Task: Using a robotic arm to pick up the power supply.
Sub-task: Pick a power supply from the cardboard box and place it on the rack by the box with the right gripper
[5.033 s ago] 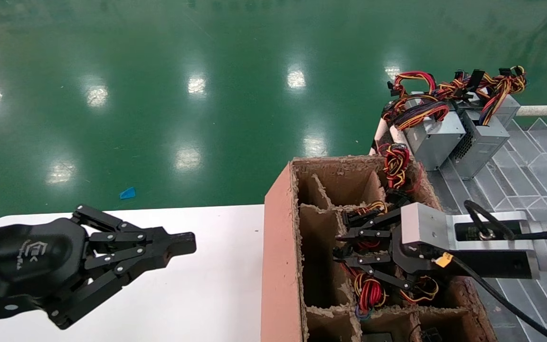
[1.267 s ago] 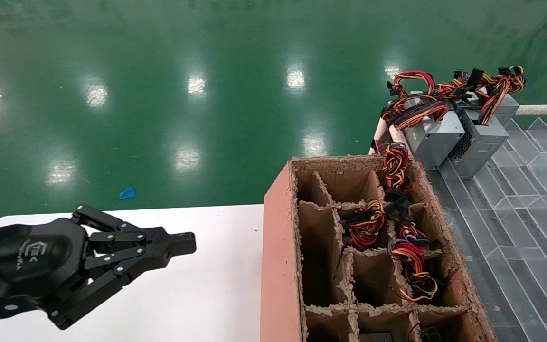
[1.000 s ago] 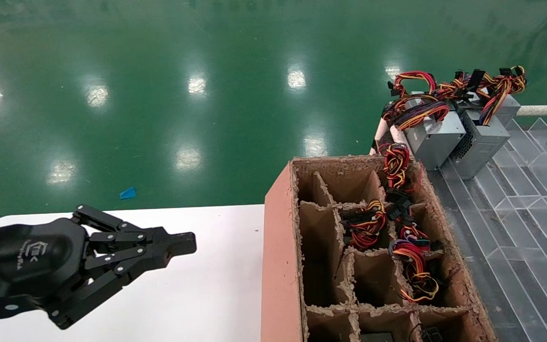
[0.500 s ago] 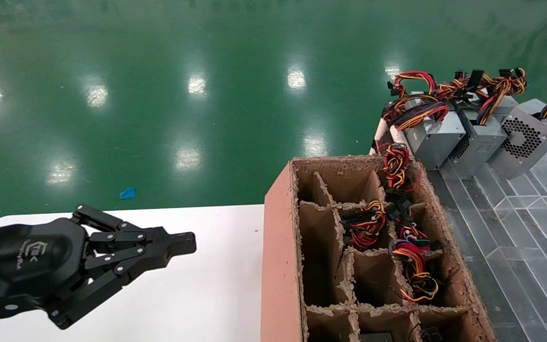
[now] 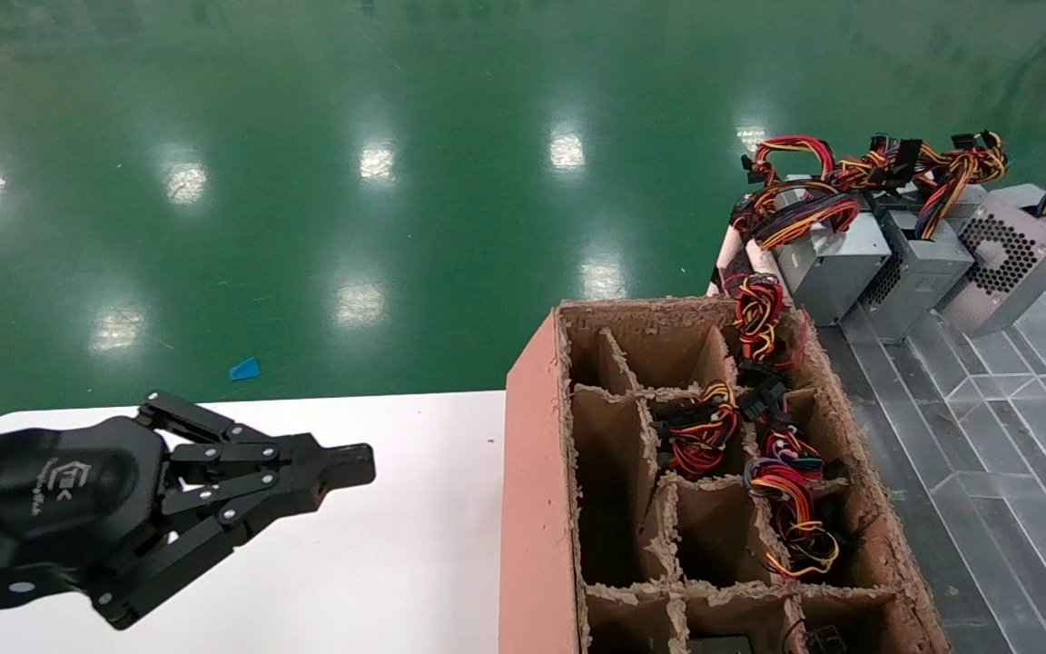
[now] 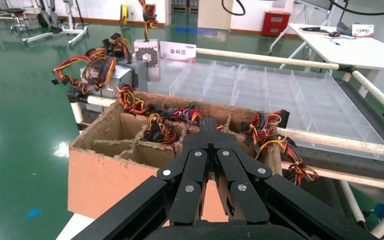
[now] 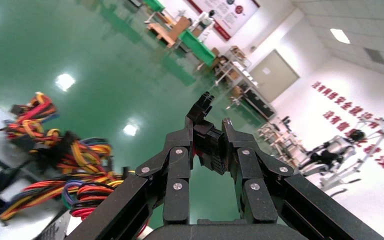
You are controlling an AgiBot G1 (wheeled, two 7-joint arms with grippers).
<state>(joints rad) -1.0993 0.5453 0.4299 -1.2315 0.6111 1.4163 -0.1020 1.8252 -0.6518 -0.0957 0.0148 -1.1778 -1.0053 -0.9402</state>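
Green workshop floor, power supply [image 5: 1013, 254] hanging by its cables above the clear tray [image 5: 1013, 391].
My right end effector [image 7: 209, 131] pinches its black plug; I judge lowering comes next. Left end effector [image 5: 341, 468] pressed together over the desk [image 5: 378, 563].

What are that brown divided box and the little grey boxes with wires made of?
The brown divided box looks like matte cardboard or pressed pulp: its edges are ragged and fibrous. The small grey boxes look like bare sheet metal, dull silver with folded edges; one has punched vent holes.
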